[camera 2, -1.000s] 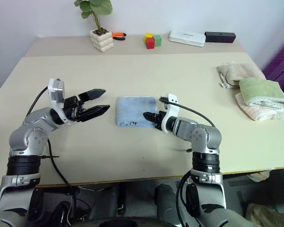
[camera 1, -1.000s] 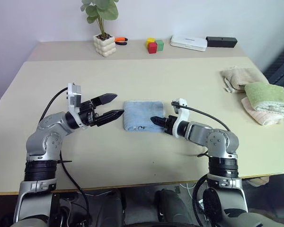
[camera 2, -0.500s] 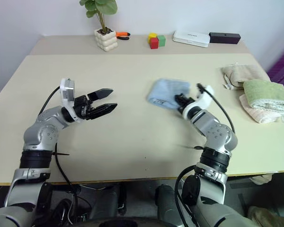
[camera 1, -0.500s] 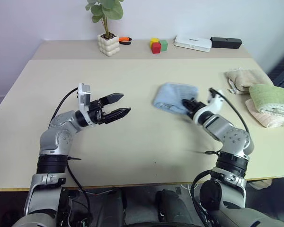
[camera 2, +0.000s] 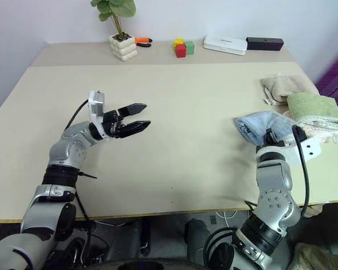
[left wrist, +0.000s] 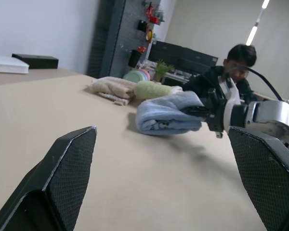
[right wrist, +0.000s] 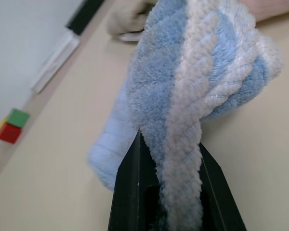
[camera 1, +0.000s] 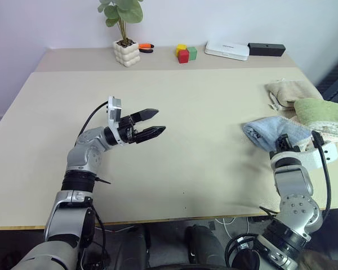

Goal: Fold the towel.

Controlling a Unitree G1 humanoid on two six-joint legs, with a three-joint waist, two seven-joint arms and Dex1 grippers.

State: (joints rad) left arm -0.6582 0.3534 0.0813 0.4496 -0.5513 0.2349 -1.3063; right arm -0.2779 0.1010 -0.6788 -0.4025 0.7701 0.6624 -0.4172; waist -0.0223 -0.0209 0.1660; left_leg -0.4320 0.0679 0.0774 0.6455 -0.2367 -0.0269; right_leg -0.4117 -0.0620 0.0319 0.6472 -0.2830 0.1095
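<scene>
— Where's the towel (camera 1: 270,133) now?

— Bundled up near the right edge of the surface (camera 1: 203,112), clenched in the right end effector (camera 1: 283,144), just beside the green towel (camera 1: 324,114) and the beige towel (camera 1: 287,91).

— And the left end effector (camera 1: 152,130)?

— Spread wide, grasping nothing, over the middle of the surface, pointing toward the towel but well apart from it.

— So which arm is nearer?

— The right one, plainly. I'd say the bundle's long axis runs roughly toward the left arm, though that arm has far to reach.

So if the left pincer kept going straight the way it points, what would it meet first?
Probably the blue towel, pinched in the right pincer. The left pincer is open, and its wrist view has the towel between its fingers with bare table before it. Depth is unclear.
</scene>
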